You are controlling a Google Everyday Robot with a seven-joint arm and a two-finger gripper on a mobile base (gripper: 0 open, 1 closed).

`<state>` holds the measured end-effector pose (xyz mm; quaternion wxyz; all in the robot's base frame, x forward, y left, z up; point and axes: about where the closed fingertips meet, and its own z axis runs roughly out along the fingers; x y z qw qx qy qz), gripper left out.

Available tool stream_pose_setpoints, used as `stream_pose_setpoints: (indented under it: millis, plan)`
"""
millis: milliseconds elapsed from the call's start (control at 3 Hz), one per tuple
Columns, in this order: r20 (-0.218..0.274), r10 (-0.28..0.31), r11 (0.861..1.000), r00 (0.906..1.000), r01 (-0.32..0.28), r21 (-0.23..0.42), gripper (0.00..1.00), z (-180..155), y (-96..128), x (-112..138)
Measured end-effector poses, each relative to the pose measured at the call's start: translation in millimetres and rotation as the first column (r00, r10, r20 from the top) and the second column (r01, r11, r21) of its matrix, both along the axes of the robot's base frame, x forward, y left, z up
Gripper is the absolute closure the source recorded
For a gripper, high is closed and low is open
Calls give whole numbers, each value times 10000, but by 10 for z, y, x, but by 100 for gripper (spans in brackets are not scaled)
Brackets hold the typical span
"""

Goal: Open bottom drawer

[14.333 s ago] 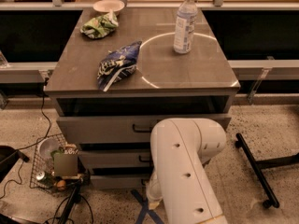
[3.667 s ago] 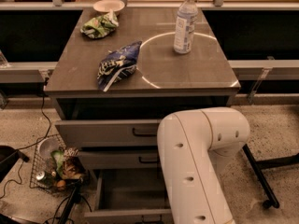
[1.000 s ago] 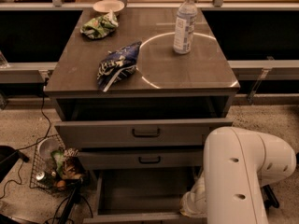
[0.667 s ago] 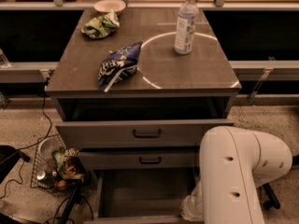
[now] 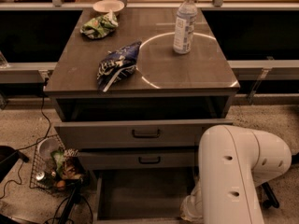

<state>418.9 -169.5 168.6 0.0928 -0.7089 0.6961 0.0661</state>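
Far left on the floor, a wire basket (image 5: pixel 49 169) stuffed with odds and ends is seen. Up on the grey table (image 5: pixel 201 73), a crumpled green bag (image 5: pixel 98 26) is parked near the back left corner, and a small pale bowl (image 5: pixel 108 6) is set just behind it. A blue snack bag (image 5: pixel 117 64) is laid closer to the front, left of centre, right at the edge of a thin white circle (image 5: pixel 148 82) marked on the top. Inside that circle, toward the back, a clear water bottle (image 5: pixel 185 22) is stood upright with its cap on.

Under the top, a dark open slot is seen, then the drawer fronts. The top drawer (image 5: pixel 103 134) and the middle drawer (image 5: pixel 117 160) are each fitted with a small dark handle at centre. The bottom drawer (image 5: pixel 140 195) is pulled well out toward the camera, so its inside floor and side walls are shown; its front is cut off by the lower edge of the view.

Over on the right, the fat white robot arm (image 5: pixel 238 171) is bent down in front of the drawers' right end. The gripper (image 5: pixel 189 209) is tucked low behind it, just beside the bottom drawer's right wall, and is mostly hidden, so whether it's released or clenched can't be told. A black stand leg (image 5: pixel 268 197) is glimpsed on the floor past the arm.
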Motion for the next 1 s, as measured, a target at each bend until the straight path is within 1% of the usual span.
stream_pose_setpoints:
  millis: [333,667,1000]
  plan:
    - [-712,137,9999,9974,-132,78,100,-48,79,-293]
    - [-713,137,9999,9974,-132,78,100,-12,79,-293]
    - [-737,141,9999,9972,-135,88,75,-24,86,-305]
